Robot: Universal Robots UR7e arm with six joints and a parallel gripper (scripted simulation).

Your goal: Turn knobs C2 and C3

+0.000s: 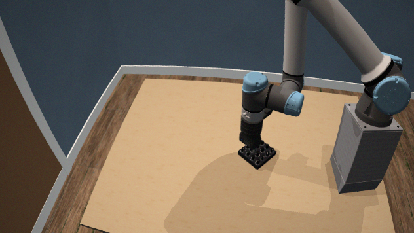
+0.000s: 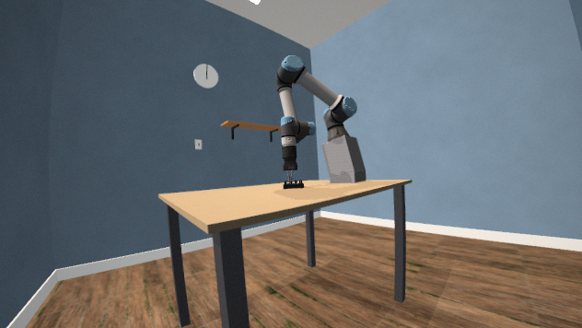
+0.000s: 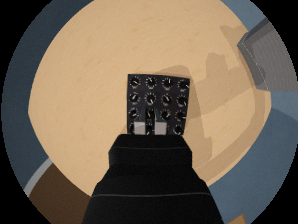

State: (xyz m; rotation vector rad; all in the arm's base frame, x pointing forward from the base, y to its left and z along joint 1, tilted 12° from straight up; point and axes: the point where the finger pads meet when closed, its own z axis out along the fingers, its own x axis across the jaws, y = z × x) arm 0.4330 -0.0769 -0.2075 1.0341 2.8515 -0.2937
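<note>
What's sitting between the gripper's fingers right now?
One knob of the knob box, in its row nearest the wrist camera; the gripper is shut on it. Wrist view shows it.

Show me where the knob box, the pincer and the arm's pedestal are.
knob box (image 1: 266, 159): top view, its near corner.
pincer (image 3: 149, 128): wrist view, between its fingertips.
pedestal (image 1: 357, 163): top view, its front wall.

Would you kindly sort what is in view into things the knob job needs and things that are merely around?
Needed: knob box; gripper, closed on one knob.
Merely around: table; arm pedestal; wall clock; shelf; wall switch.
</note>
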